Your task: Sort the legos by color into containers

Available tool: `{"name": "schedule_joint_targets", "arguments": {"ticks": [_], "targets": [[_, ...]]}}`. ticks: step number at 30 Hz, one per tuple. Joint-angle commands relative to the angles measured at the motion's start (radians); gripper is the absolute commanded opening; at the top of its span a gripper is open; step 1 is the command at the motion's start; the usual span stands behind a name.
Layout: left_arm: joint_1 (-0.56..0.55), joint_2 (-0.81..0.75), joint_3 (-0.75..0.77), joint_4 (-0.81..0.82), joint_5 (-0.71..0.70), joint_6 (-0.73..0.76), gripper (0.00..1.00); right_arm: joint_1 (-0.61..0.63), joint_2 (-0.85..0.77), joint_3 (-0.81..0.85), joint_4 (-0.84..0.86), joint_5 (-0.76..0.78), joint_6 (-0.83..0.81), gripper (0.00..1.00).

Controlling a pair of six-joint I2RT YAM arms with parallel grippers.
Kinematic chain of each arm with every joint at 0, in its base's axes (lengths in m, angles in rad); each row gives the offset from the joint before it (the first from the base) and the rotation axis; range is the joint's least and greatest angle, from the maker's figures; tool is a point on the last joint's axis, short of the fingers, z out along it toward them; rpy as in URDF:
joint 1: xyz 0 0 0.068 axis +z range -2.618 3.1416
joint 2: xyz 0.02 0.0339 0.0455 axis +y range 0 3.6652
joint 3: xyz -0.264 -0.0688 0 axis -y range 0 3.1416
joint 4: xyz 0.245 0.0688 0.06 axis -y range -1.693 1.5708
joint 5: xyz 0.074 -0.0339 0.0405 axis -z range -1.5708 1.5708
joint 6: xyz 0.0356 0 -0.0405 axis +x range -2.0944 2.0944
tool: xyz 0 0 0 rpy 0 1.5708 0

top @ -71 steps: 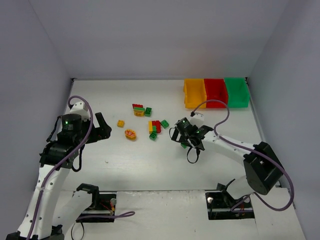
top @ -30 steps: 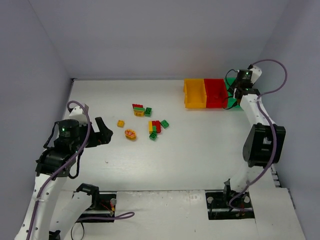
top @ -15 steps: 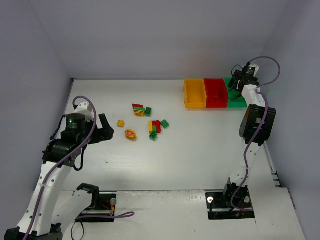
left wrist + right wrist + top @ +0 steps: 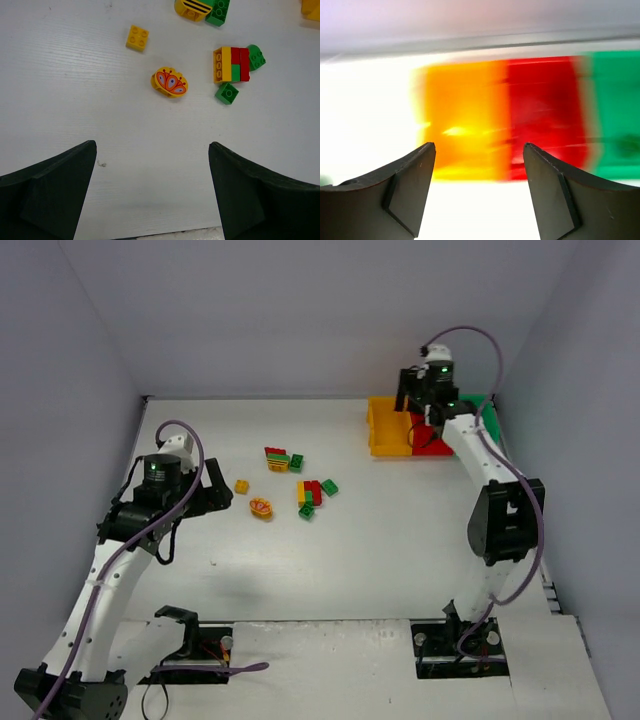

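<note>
Several red, green and yellow legos lie mid-table: a small yellow brick (image 4: 241, 486) (image 4: 137, 38), a yellow piece with a painted face (image 4: 261, 507) (image 4: 170, 82), a yellow-red-green stack (image 4: 310, 492) (image 4: 231, 64) and a loose green brick (image 4: 306, 511) (image 4: 226, 93). My left gripper (image 4: 218, 498) (image 4: 152, 146) hangs open just left of them, with nothing between its fingers. At the back right stand the yellow-orange container (image 4: 388, 428) (image 4: 462, 120), the red container (image 4: 434, 437) (image 4: 542, 110) and the green container (image 4: 484, 408) (image 4: 612, 110). My right gripper (image 4: 415, 410) (image 4: 478, 146) hovers open and empty over the yellow-orange and red ones.
Another mixed stack (image 4: 277, 459) and a green brick (image 4: 296, 463) lie farther back. Grey walls close the table on three sides. My right arm (image 4: 480, 455) crosses in front of the green container and hides part of it. The right wrist view is motion-blurred.
My right gripper has swung left from the green container to above the yellow-orange and red ones, and its jaws have partly closed. My left arm has shifted slightly toward the legos.
</note>
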State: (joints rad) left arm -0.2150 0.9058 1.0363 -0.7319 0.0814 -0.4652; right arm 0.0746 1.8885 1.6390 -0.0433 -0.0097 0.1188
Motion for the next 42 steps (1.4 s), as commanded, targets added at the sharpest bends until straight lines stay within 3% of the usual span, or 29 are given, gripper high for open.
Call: {"name": "schedule_joint_targets", "arguments": {"ticks": [1, 9, 16, 30, 32, 36, 37, 38, 40, 42], "targets": [[-0.006, 0.028, 0.07, 0.068, 0.003, 0.017, 0.87, 0.182, -0.121, -0.102, 0.034, -0.025, 0.002, 0.68], [-0.006, 0.044, 0.067, 0.078, 0.032, 0.028, 0.87, 0.454, -0.08, -0.277, 0.065, -0.052, 0.048, 0.69], [-0.006, 0.019, 0.056, 0.058, 0.031, 0.042, 0.87, 0.494, -0.011, -0.344, 0.098, -0.091, 0.047, 0.62], [-0.006, -0.015, 0.034, 0.034, 0.026, 0.065, 0.87, 0.531, 0.115, -0.344, 0.125, -0.098, -0.034, 0.64], [-0.006, -0.016, 0.034, 0.031, 0.026, 0.068, 0.87, 0.534, 0.124, -0.34, 0.128, -0.088, -0.034, 0.59], [-0.006, -0.024, 0.036, 0.026, 0.021, 0.074, 0.87, 0.534, 0.13, -0.334, 0.149, -0.067, -0.048, 0.36], [-0.006, -0.024, 0.037, 0.025, 0.018, 0.076, 0.87, 0.533, 0.12, -0.331, 0.149, -0.059, -0.06, 0.29], [-0.006, -0.024, 0.039, 0.025, 0.018, 0.077, 0.87, 0.533, 0.11, -0.326, 0.149, -0.035, -0.065, 0.14], [-0.006, -0.025, 0.041, 0.022, 0.015, 0.08, 0.87, 0.51, 0.074, -0.321, 0.148, -0.001, -0.076, 0.02], [-0.006, -0.025, 0.044, 0.017, 0.012, 0.082, 0.87, 0.443, 0.014, -0.315, 0.148, 0.05, -0.076, 0.0]]}}
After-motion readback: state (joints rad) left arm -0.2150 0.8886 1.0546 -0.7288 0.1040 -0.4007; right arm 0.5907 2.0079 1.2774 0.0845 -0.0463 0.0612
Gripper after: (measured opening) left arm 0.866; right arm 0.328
